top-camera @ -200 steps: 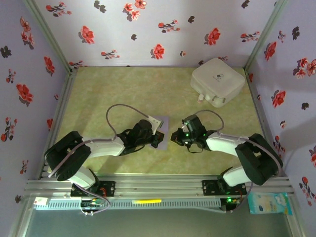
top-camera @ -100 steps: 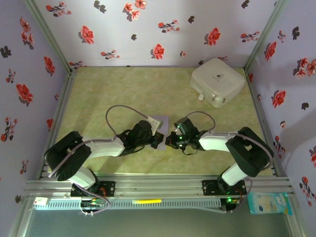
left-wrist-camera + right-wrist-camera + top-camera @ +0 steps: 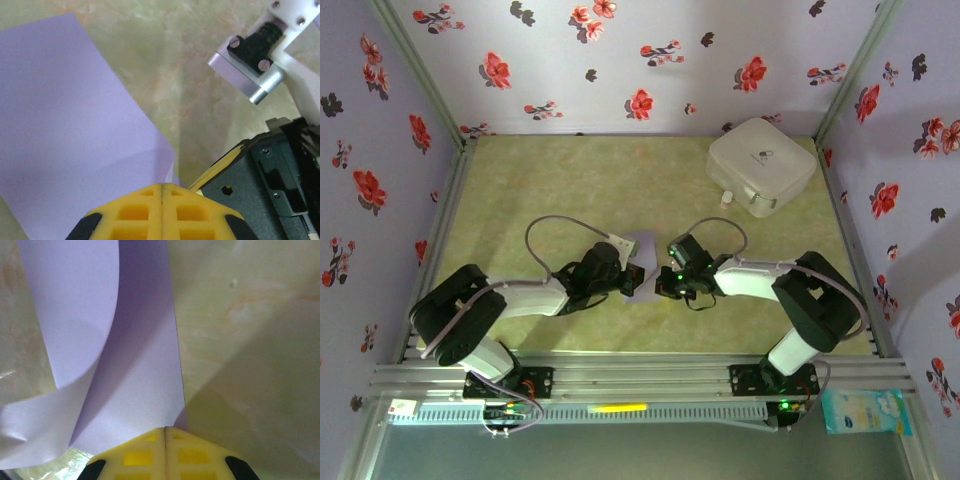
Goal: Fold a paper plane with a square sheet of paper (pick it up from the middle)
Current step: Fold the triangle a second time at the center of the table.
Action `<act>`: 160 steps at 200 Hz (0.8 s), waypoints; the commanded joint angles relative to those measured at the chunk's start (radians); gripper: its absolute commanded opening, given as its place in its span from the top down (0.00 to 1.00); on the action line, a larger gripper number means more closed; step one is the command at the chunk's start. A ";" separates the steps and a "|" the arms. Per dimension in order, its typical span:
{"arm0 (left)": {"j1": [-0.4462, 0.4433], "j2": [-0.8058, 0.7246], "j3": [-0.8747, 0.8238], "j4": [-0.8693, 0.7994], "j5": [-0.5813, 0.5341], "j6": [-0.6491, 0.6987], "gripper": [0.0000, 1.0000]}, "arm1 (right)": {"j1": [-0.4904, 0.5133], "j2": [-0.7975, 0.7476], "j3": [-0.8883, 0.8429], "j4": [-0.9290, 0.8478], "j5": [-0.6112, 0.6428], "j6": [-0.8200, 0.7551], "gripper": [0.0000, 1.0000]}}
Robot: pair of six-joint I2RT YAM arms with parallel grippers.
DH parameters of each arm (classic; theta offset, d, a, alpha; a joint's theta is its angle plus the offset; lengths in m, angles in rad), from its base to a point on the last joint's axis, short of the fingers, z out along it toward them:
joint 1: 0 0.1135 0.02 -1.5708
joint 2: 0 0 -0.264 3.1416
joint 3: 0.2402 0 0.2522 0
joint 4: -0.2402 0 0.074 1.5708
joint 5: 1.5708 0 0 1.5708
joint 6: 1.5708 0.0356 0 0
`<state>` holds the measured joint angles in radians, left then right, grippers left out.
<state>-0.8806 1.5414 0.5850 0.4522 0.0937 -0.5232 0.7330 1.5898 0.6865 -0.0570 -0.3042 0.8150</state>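
Sheet (image 3: 643, 258) of plain lavender paper lies near the middle of my bench (image 3: 570, 180), toward the near edge, right between my two grippers. The bench is a pale green marbled surface, fenced by metal rails (image 3: 640, 375). Lavender walls (image 3: 650, 90) printed with red and dark flowers close it in on three sides.

My left gripper (image 3: 626, 282) meets the sheet from its left side and my right gripper (image 3: 663, 284) from its right, so the two nearly touch across it. In the left wrist view my left gripper (image 3: 161, 186) has its yellow fingers pressed together, tips at the sheet's (image 3: 65, 125) near corner. The paper runs away flat from there, with a slight raised flap just at the tips, and the right gripper's dark housing sits just beside that corner.

In the right wrist view my right gripper (image 3: 165, 429) is pressed together too, its tips at the sheet's (image 3: 140, 370) edge, and there the paper's left part curls up and over. For either gripper I cannot tell whether paper is caught between the fingers or merely lies under them.

A white rounded box (image 3: 761, 166) sits in the far right corner, well apart from the sheet. Its lid is down, hiding whatever it holds. A small white object (image 3: 726, 200) stands just beside it.
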 commanded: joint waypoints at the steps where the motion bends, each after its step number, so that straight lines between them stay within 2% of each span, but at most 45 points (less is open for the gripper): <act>1: 0.016 0.027 -0.016 0.091 0.038 -0.050 1.00 | -0.005 0.006 0.014 -0.170 0.096 -0.085 1.00; 59: 0.023 0.044 -0.026 0.111 0.048 -0.058 1.00 | -0.019 -0.022 0.027 -0.088 0.016 -0.058 1.00; 108: 0.023 0.043 -0.029 0.107 0.050 -0.064 1.00 | -0.018 -0.076 -0.033 0.123 -0.070 0.064 1.00; 160: 0.023 0.038 -0.024 0.097 0.058 -0.060 1.00 | -0.018 -0.022 -0.056 0.257 -0.122 0.130 1.00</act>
<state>-0.8635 1.5757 0.5682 0.5312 0.1360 -0.5743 0.7200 1.5383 0.6506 0.1043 -0.3893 0.8902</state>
